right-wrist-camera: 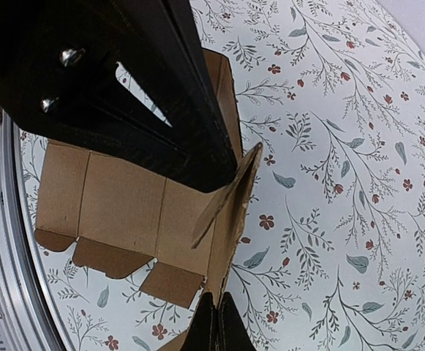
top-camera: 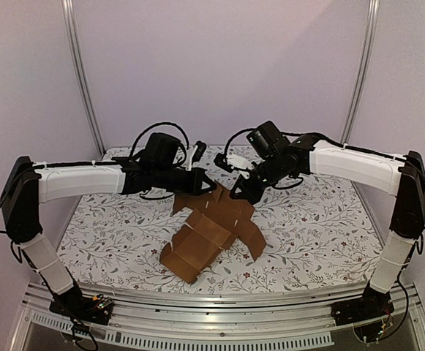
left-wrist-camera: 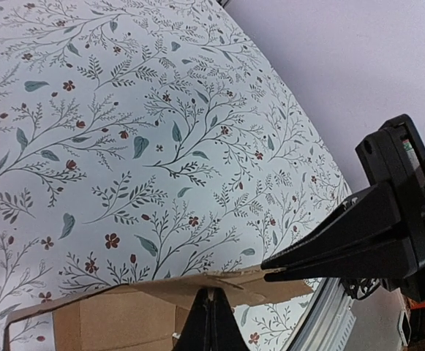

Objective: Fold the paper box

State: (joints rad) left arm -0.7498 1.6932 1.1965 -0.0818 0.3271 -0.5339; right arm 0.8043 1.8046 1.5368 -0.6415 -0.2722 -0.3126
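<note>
Folding looks barely begun: the paper box [top-camera: 206, 238] lies mostly unfolded on the tabletop [top-camera: 329, 219]; left claw [top-camera: 209, 183] and right claw [top-camera: 238, 196], both clenched, sit at its far flaps.

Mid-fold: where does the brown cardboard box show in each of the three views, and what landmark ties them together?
Top external: brown cardboard box at centre, partly raised off the table.
Left wrist: the box along the bottom edge, left of centre.
Right wrist: the box in the left half, flaps spread.
Shared landmark: white floral tablecloth beneath it in all three.
</note>
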